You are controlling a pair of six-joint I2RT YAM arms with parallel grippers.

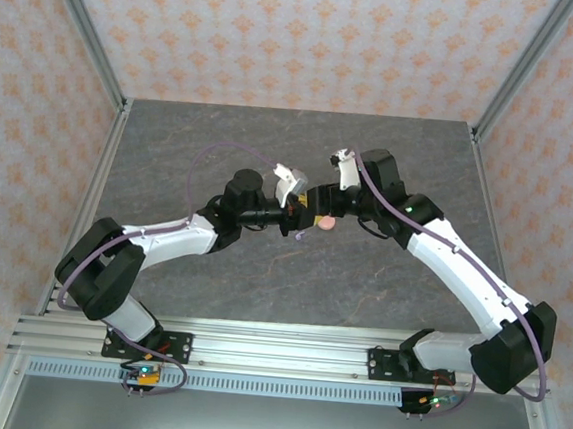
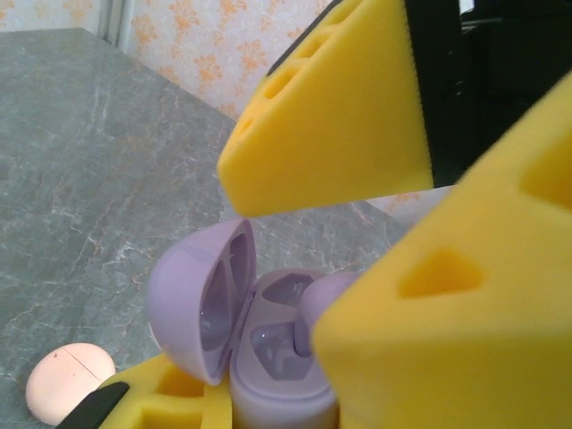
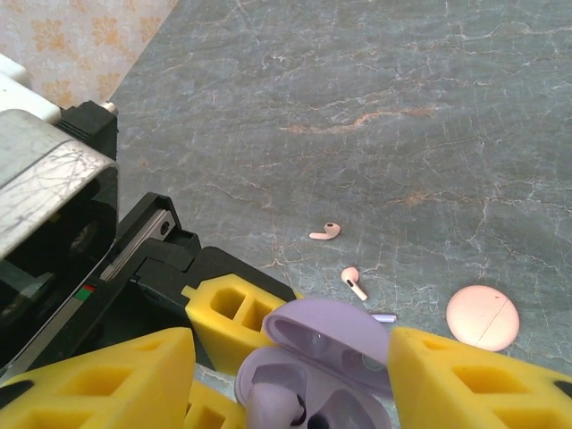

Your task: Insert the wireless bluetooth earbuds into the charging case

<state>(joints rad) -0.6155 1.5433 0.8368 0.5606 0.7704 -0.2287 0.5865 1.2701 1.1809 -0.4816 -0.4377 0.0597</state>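
At the middle of the bench, gripped between the fingers of the left gripper: open case, lid swung up at one side, one earbud inside. Astride it, the spread fingers of the right gripper. On the bench beyond, in the right wrist view: closed case at right, loose earbud left of it, second loose earbud just behind that, none touching.
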